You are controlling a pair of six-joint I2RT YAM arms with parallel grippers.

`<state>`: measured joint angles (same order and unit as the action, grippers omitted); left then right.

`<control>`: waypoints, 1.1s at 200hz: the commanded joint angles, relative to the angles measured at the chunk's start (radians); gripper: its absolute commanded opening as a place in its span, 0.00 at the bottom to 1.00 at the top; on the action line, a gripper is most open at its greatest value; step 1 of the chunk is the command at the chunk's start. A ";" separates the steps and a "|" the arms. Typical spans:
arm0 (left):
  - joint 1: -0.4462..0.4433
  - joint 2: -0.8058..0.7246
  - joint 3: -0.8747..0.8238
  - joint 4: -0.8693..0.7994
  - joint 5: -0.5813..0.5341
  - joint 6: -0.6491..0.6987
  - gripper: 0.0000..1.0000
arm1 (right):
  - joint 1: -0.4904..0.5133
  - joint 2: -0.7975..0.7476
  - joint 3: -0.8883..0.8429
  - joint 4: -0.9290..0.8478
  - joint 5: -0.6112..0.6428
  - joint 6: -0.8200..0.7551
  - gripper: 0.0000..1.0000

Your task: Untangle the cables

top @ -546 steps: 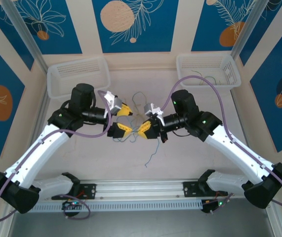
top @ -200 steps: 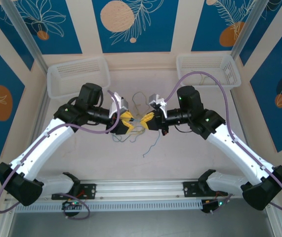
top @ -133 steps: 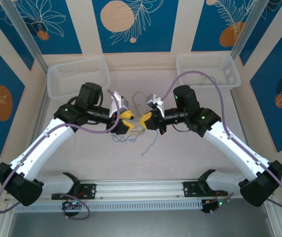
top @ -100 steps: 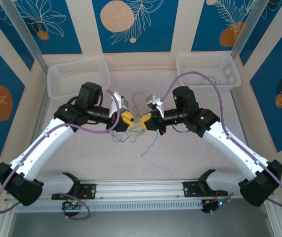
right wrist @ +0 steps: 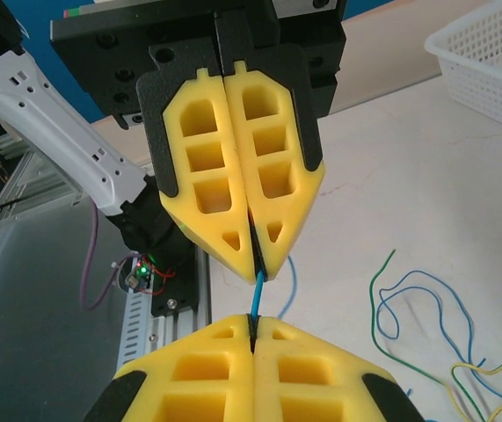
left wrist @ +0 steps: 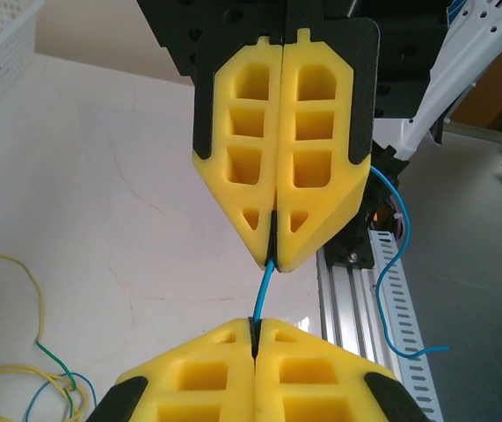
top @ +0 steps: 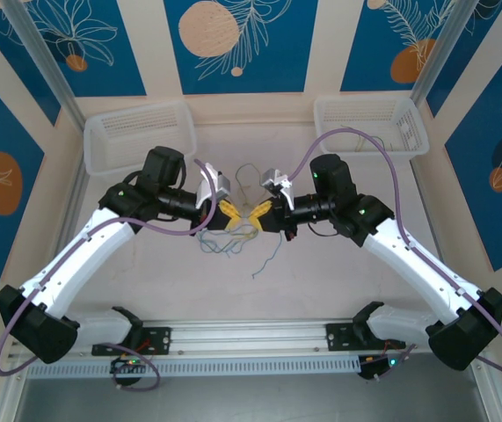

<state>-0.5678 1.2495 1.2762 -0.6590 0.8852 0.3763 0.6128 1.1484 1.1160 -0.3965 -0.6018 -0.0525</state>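
Pale table [top: 321,281], with a white basket [top: 141,132] at the far left corner and another [top: 369,123] at the far right. Above the middle, left fingers [top: 227,211] and right fingers [top: 261,215] almost tip to tip. Both pairs pressed together, each clamped on the same blue cable [left wrist: 264,294], a short taut bridge between them. Rest of the cables [top: 224,246] in a loose blue, green and yellow heap on the table, just below the fingers.

Step in hand, by the look of it: passing the blue one from the right fingers to the left. Best done with the right letting go before the arms part, with an eye on any loop tightening round the blue. Ease off if the whole heap lifts together.
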 commanded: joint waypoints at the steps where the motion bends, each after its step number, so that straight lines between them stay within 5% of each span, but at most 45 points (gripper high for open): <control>1: -0.007 -0.001 0.027 0.000 -0.007 0.004 0.00 | -0.004 -0.016 -0.010 0.019 -0.010 0.009 0.01; 25: -0.005 -0.013 0.006 0.050 -0.083 -0.036 0.00 | -0.004 -0.031 -0.021 0.044 0.018 0.018 0.28; 57: 0.014 -0.025 -0.009 0.144 -0.412 -0.123 0.00 | -0.005 -0.099 -0.078 0.125 0.139 0.039 0.83; 73: 0.063 -0.021 0.006 0.175 -0.527 -0.154 0.00 | -0.006 -0.146 -0.123 0.178 0.242 0.052 0.99; 103: 0.203 0.003 0.053 0.198 -0.750 -0.190 0.00 | -0.011 -0.220 -0.184 0.242 0.418 0.074 1.00; 148: 0.422 0.122 0.115 0.339 -0.877 -0.148 0.00 | -0.017 -0.275 -0.245 0.304 0.472 0.126 1.00; 220: 0.570 0.620 0.601 0.262 -0.762 0.147 0.00 | -0.011 -0.313 -0.284 0.309 0.439 0.165 1.00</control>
<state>-0.0410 1.7378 1.7172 -0.3443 0.0700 0.3771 0.5999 0.8722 0.8482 -0.1169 -0.1638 0.0868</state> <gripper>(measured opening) 0.049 0.999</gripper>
